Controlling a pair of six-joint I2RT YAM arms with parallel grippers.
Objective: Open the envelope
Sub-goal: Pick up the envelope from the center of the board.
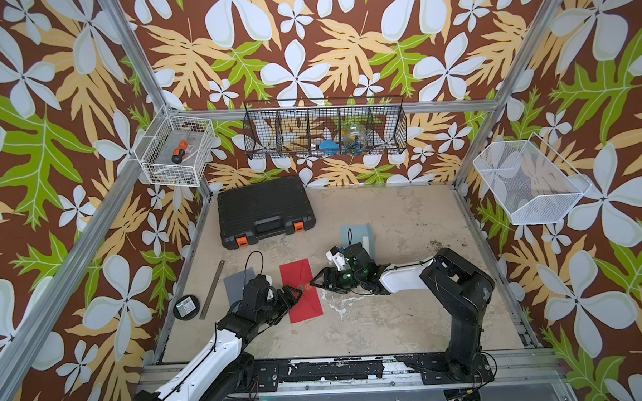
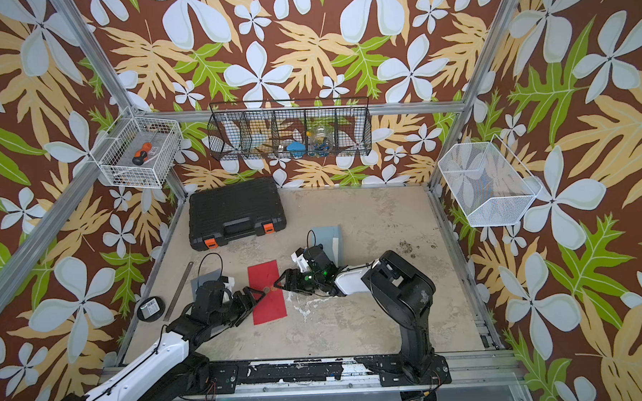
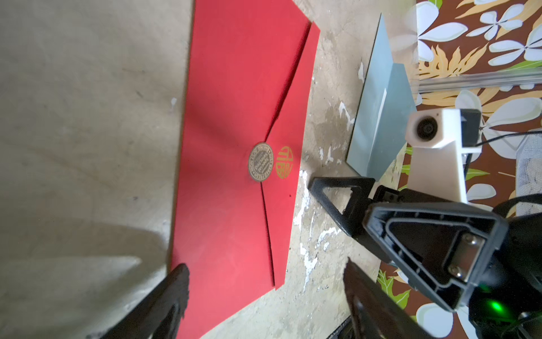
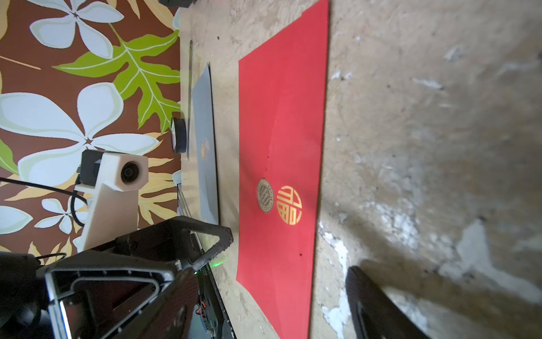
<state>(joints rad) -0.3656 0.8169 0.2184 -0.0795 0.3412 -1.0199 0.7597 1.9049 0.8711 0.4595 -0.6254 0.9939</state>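
- Closest to me, my left gripper (image 1: 292,295) hangs with jaws spread wide, holding nothing, at one long edge of the red envelope (image 1: 301,289).
- Opposite, my right gripper (image 1: 317,279) gapes empty too.
- Between them the envelope lies flat, flap shut under a round seal (image 3: 260,162).
- Farther back sits a black case (image 1: 264,211).

Three envelopes (image 1: 301,291), three baskets (image 1: 176,151), one toolcase (image 1: 265,210).
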